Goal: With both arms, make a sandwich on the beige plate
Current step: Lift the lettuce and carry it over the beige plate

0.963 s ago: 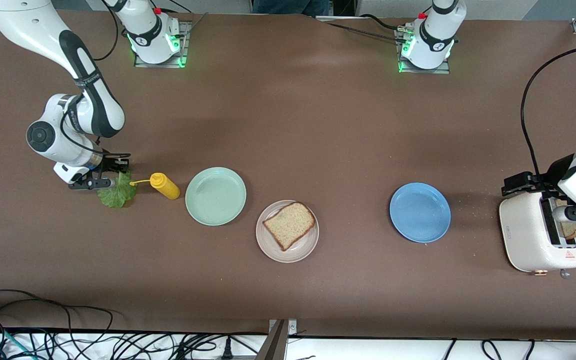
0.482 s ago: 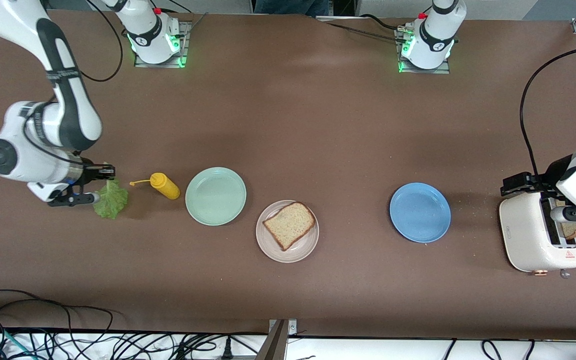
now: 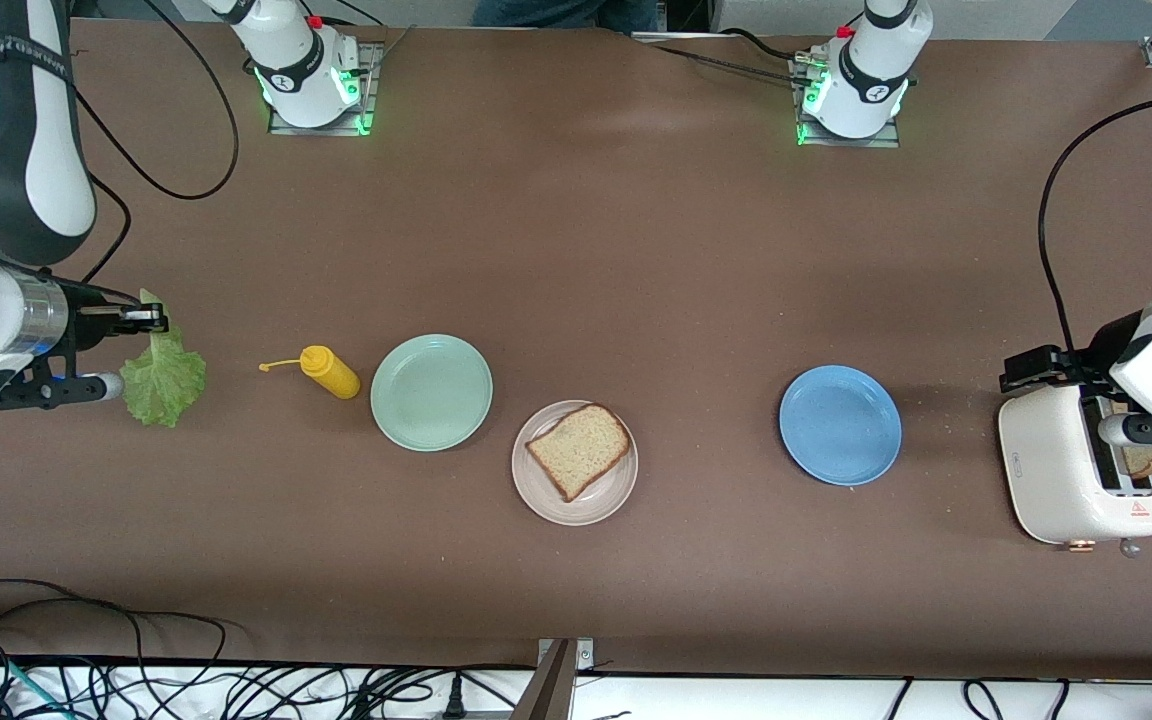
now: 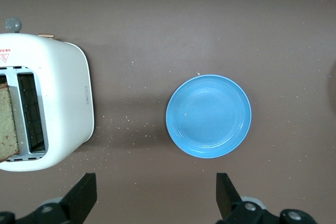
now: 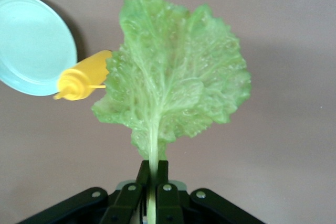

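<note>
We see one bread slice (image 3: 578, 450) lying on the beige plate (image 3: 539, 497) mid-table, and a second slice (image 4: 7, 123) standing in the toaster (image 3: 1061, 470) at the left arm's end. The right gripper (image 5: 152, 184) is clamped on the lettuce leaf's (image 3: 164, 376) stem, up over the table near the mustard bottle (image 3: 329, 371) and green plate (image 3: 432, 392). The left gripper (image 4: 156, 198) hangs over the toaster with its fingers apart, near the blue plate (image 3: 840, 425).

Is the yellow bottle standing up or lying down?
Standing up. The yellow bottle stands upright on the table, beside the mint plate.
</note>
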`<action>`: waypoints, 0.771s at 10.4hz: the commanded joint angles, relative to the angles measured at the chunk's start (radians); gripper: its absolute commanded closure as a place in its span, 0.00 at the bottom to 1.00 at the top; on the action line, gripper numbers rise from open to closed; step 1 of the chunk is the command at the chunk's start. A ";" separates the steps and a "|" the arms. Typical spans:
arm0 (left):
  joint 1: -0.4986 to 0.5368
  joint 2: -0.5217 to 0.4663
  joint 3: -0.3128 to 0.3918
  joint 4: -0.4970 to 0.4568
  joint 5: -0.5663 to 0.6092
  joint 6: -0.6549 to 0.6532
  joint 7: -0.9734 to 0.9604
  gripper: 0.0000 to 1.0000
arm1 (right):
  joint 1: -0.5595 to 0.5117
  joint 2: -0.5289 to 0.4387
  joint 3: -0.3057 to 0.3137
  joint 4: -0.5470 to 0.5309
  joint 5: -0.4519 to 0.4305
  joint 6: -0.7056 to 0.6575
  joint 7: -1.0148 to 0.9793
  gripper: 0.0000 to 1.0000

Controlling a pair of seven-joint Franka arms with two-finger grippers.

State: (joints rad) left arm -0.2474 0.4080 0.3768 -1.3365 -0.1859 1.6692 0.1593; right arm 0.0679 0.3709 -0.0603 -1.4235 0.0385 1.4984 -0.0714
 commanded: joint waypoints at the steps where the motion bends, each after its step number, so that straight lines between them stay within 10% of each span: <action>1: -0.007 -0.011 -0.001 -0.013 0.031 0.015 -0.014 0.00 | 0.087 0.023 -0.001 0.073 0.050 -0.035 0.205 0.92; 8: -0.006 -0.011 -0.001 -0.013 0.031 0.014 -0.014 0.00 | 0.387 0.120 -0.003 0.098 0.254 0.309 0.834 0.92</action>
State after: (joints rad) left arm -0.2470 0.4098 0.3768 -1.3366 -0.1859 1.6702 0.1593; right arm 0.3656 0.4325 -0.0509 -1.3626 0.2714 1.7292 0.6311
